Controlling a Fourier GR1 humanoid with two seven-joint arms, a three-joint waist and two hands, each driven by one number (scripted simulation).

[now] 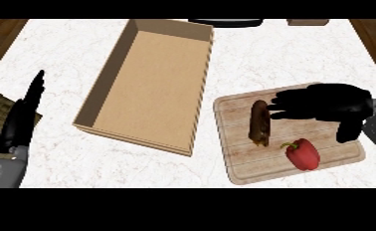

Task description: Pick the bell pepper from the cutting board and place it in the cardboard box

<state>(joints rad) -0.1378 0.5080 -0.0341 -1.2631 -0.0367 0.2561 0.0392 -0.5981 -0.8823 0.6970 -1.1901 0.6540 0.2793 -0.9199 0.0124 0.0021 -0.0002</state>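
Head view: the right robot hand (327, 103) is hovering over the cutting board (242, 168) at about 3 o'clock on the counter (66, 46), fingers partly curled and holding nothing. The bell pepper (303, 154) is lying red near the board's 5 o'clock edge, just below the hand and apart from it. A dark brown oblong item (259, 121) is sitting just beside the fingertips, so a descent from here is risking closing on that item instead, or nudging the pepper off the board. The cardboard box (147, 80) is waiting at 10 o'clock of the board; its near wall could be catching a low carry. The left robot hand (26, 110) is resting open at 9 o'clock.
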